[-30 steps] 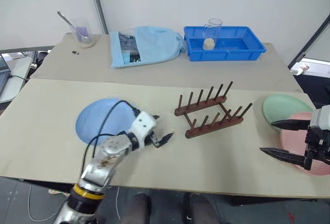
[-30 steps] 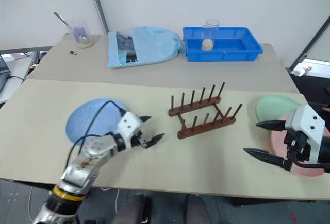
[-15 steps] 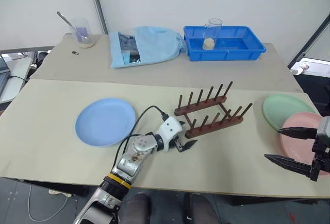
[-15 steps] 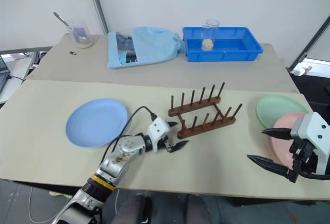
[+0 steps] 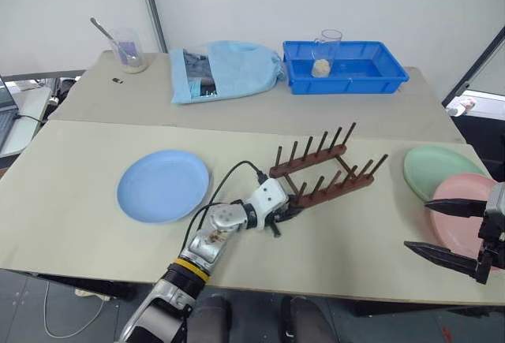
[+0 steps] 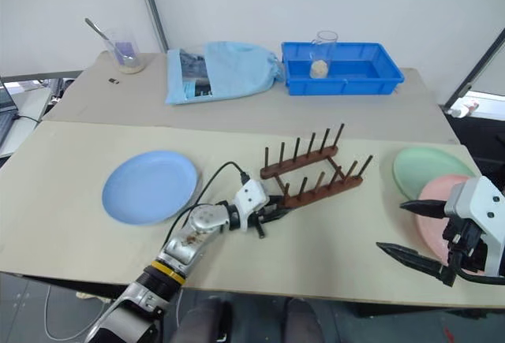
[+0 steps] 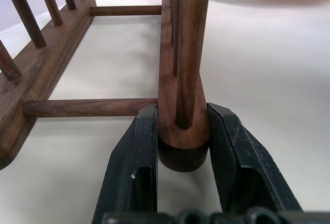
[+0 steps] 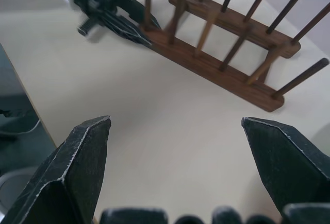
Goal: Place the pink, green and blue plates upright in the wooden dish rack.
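Left wrist view: left gripper (image 7: 183,131) clamped on the near end of the wooden dish rack's (image 5: 323,176) front rail, one black finger each side, end peg rising just past the pads. Looks like a steady-or-shift-the-rack step before any plate goes in. To do well: keep the squeeze low on the rail, not on the thin peg; drag flat along the table (image 5: 71,201), no lifting one end, or the far rail will swing round. Stop with peg rows square to the robot so plates can drop between pegs.

Left forearm lying low across the table toward the rack, gripper roughly level, pointing right along the rail. Cable looping over the wrist, clear of the pegs.

Right gripper (image 5: 454,231) hanging near the table's right front edge, fingers spread wide, holding nothing, just in front of the pink plate (image 5: 465,210).

Farther out: blue plate (image 5: 163,185) flat, left of the rack, well apart. Green plate (image 5: 438,169) flat at right, pink plate's rim overlapping its near edge. No plate in the rack yet.
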You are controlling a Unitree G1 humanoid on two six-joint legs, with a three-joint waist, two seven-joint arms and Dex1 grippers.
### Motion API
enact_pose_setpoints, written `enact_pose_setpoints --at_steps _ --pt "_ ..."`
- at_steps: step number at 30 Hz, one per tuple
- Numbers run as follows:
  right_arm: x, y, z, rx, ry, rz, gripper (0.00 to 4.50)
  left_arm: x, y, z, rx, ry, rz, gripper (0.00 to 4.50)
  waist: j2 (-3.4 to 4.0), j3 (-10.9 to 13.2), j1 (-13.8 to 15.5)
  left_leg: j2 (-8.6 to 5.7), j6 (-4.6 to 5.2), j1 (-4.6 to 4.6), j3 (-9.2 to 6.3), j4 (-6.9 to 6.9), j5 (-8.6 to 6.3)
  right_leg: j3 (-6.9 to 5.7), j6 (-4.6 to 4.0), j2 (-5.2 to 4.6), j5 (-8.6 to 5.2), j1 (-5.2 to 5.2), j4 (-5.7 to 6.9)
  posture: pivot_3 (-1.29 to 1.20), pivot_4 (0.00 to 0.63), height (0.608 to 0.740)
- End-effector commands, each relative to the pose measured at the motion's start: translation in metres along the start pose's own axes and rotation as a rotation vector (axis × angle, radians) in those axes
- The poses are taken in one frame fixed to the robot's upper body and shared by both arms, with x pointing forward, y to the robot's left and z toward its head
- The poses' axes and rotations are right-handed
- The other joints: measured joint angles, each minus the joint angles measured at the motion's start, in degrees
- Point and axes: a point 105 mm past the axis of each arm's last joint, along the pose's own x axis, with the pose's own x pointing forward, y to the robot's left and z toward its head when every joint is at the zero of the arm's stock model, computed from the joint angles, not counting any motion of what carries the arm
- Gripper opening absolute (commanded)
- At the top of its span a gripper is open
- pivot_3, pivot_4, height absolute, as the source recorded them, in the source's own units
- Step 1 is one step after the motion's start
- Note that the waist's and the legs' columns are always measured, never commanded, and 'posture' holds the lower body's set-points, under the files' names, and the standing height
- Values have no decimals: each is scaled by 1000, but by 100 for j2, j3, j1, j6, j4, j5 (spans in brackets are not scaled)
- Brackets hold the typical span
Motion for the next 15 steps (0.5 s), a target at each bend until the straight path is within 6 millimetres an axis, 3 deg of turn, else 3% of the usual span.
enact_pose_setpoints --at_steps 1,6,15 --pt "-9 6 3 -27 12 -21 4500 -2 -11 19 74 -42 -178 881 1 0 5 0 0 -1 0 0 0 0 0 0 0 -1 0 0 150 725" --pt "-6 17 -1 -10 19 -19 4500 8 -4 20 129 -11 -269 881 1 -1 45 -5 0 -17 -5 11 0 -2 4 -2 2 -2 -4 0 150 725" --pt "0 24 -11 14 45 -43 4500 30 14 16 164 23 -271 881 -2 1 0 -5 1 -35 -11 20 0 -3 8 -1 5 -11 -6 0 150 725"
